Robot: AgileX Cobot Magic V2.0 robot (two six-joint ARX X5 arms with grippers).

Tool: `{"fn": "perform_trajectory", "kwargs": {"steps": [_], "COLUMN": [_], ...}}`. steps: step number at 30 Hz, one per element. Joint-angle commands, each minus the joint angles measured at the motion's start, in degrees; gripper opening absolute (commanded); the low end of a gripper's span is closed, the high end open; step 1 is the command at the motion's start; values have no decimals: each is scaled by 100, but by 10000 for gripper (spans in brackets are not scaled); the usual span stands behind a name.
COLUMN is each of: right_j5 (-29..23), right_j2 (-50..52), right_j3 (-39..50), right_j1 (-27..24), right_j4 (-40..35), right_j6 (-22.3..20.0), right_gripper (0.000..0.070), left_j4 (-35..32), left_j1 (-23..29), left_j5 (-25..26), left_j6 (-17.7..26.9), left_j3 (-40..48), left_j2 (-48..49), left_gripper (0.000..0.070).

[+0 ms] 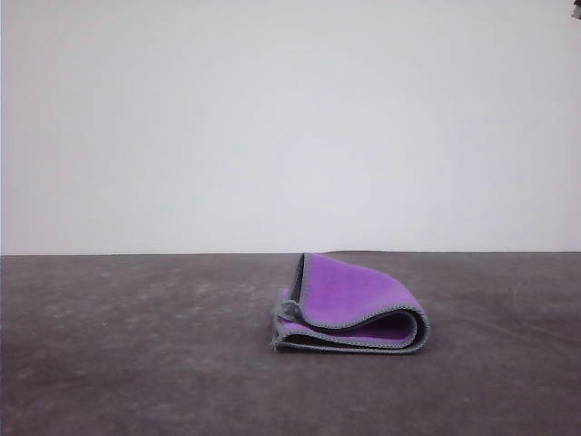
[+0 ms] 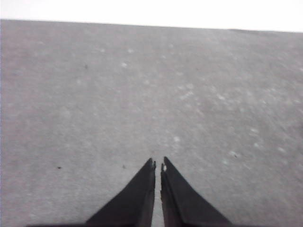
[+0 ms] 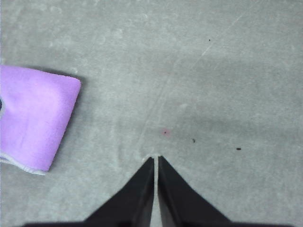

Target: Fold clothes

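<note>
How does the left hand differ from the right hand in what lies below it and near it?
The left hand hangs over bare grey table; the right hand has the folded purple cloth lying to one side, apart from its fingertips. The table under the left hand looks speckled, while under the right hand it shows faint scratch lines. Both hands are black, shut, and hold nothing.

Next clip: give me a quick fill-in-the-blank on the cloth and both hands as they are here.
1. The folded cloth shows its ____ face outward.
2. The cloth lies on the grey ____.
3. The left hand has its fingers ____, holding nothing.
4. The right hand is ____ the cloth, not touching it.

Missing words: purple; table; shut; beside
</note>
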State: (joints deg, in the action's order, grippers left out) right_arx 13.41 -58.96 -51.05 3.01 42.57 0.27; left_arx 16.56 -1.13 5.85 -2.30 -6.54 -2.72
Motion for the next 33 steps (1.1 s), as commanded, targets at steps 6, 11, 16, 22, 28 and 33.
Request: {"fn": "perform_trajectory", "kwargs": {"steps": [6,11,16,22,28,33], "right_j5": [4,4,4,3,4,4], "right_j2": [-48,-48,-48,-48,-48,-48], "right_j3": [-39,-39,-39,-39,-39,-39], "right_j1": [17,17,17,17,17,17], "right_j4": [-55,-56,-56,-57,-57,-57], "right_j6": [55,55,55,55,55,55], "right_gripper": [7,7,7,7,7,7], "left_j4": [63,22,-101,-245,-246,-246], "left_j1": [11,9,11,9,9,9], "left_j5": [-195,-193,-198,-197,-197,-197], "left_j6": [-25,-275,-298,-296,-296,-296], "left_j3": [131,352,401,437,437,437], "left_j2": [256,256,256,253,253,253], "left_gripper": [7,7,7,7,7,7]}}
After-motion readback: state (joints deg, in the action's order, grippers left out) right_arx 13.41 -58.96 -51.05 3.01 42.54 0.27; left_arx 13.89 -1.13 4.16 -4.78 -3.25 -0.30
